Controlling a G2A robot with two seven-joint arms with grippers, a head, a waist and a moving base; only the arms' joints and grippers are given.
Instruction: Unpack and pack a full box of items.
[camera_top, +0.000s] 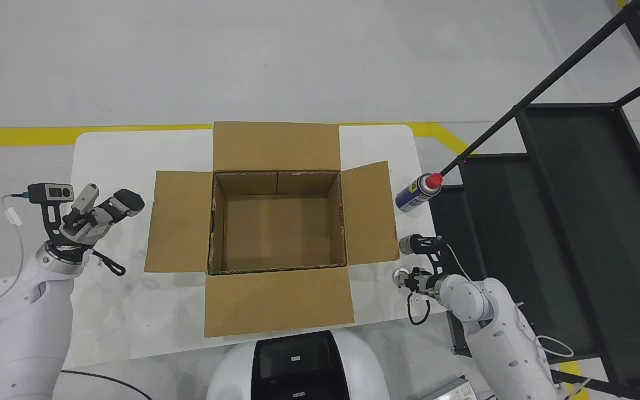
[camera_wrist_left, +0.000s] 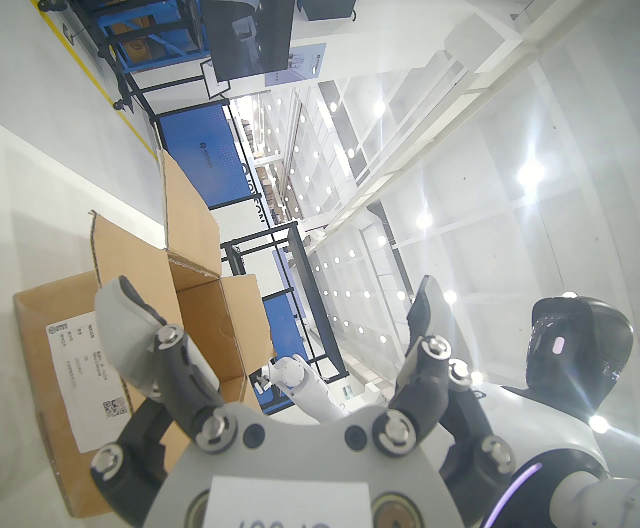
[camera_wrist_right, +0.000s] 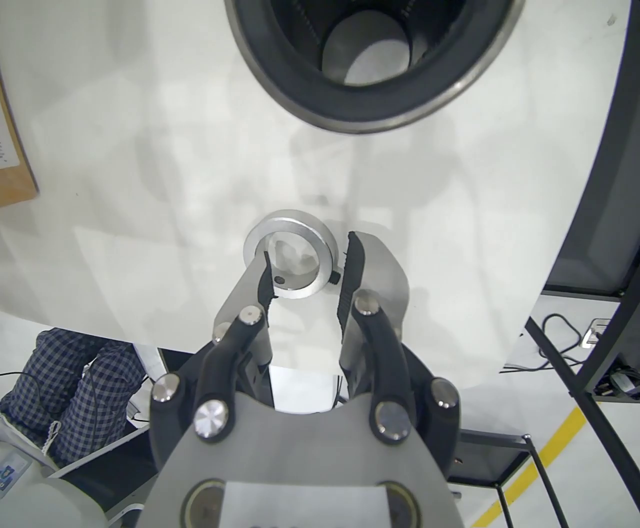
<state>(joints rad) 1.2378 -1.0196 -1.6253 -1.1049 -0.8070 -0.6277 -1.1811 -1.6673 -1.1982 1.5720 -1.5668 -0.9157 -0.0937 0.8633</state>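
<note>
Steel ring (camera_wrist_right: 292, 220) lies on the white table (camera_wrist_right: 150, 150) between the right gripper's (camera_wrist_right: 308, 247) parted fingers. Beyond stand a black cylinder (camera_wrist_right: 295, 95), a spray can (camera_top: 415, 190) and the empty cardboard box (camera_top: 278, 148) mid-table. The left gripper (camera_wrist_left: 270, 285) hangs spread wide, holding nothing.

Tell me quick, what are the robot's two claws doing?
Left claw: open, holding nothing, beside the cardboard box.
Right claw: open, around one side of the metal ring, not pinching it.
</note>
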